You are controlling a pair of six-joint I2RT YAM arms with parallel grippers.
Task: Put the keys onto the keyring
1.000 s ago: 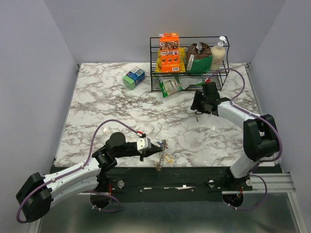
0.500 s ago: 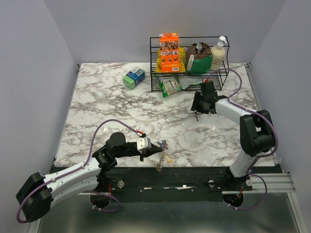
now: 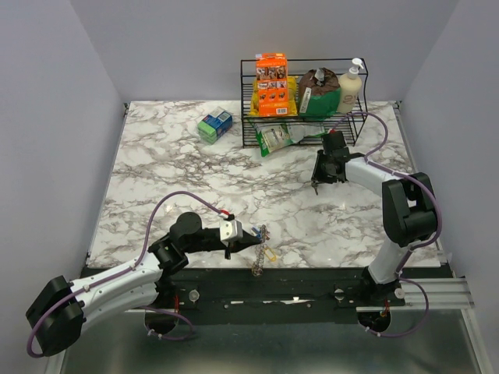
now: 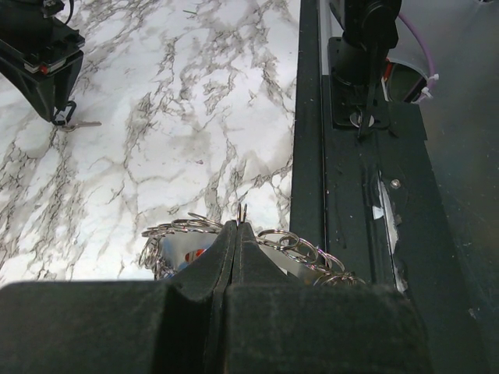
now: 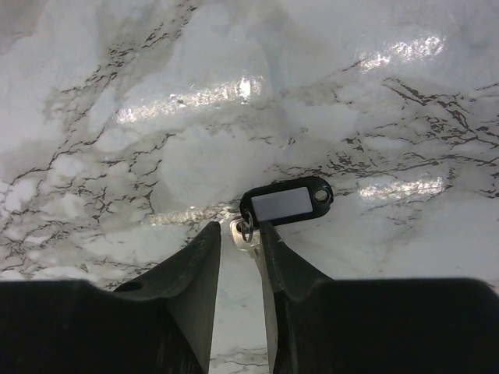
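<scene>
My left gripper (image 3: 248, 234) is at the table's near edge, shut on the keyring (image 3: 260, 248). In the left wrist view the coiled silvery keyring (image 4: 312, 251) spreads to both sides of the closed fingertips (image 4: 237, 227), with a red and blue key head (image 4: 195, 253) partly hidden behind them. A yellow key head (image 3: 270, 255) hangs by the ring. Far right, my right gripper (image 3: 316, 183) points down at the marble. In the right wrist view a silver key (image 5: 248, 234) with a black tag (image 5: 287, 202) lies between the fingers of the right gripper (image 5: 238, 227), against the right one, with a gap on the left.
A black wire rack (image 3: 304, 117) at the back holds an orange box, a brown bag and a soap bottle, with a green packet (image 3: 281, 136) under it. A green and blue box (image 3: 214, 125) lies to its left. A black rail (image 3: 296, 276) runs along the near edge.
The right gripper's jaws have narrowed around the key with the black tag, and that arm has shifted slightly. The left arm and keyring have not moved.
</scene>
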